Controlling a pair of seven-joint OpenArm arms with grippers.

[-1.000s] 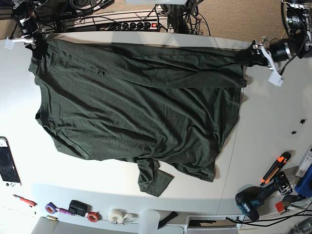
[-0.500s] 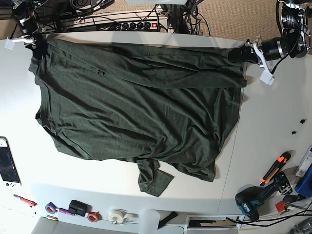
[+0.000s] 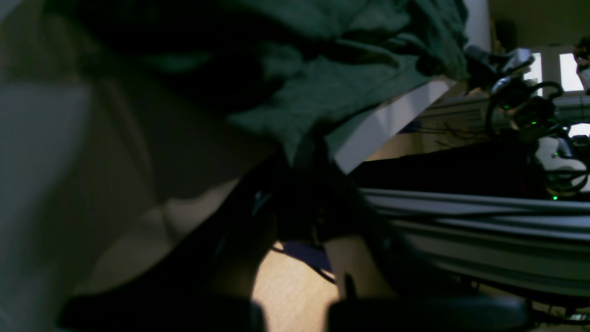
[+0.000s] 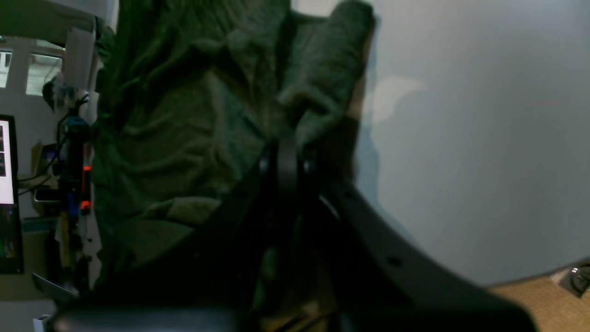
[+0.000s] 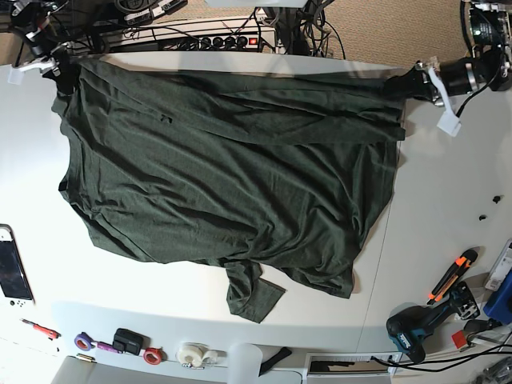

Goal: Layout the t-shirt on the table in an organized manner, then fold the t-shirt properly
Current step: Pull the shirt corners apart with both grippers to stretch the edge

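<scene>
Both grippers pinching the far corners of the t-shirt

I have the left gripper (image 5: 404, 83) clamped on one far corner of the green t-shirt (image 5: 232, 176) and the right gripper (image 5: 62, 70) clamped on the other; the shirt lies spread on the white table (image 5: 448, 216), near hem bunched. I judge it light, limp and stretchy, so I'd grip hems and seams, lifting evenly.
</scene>
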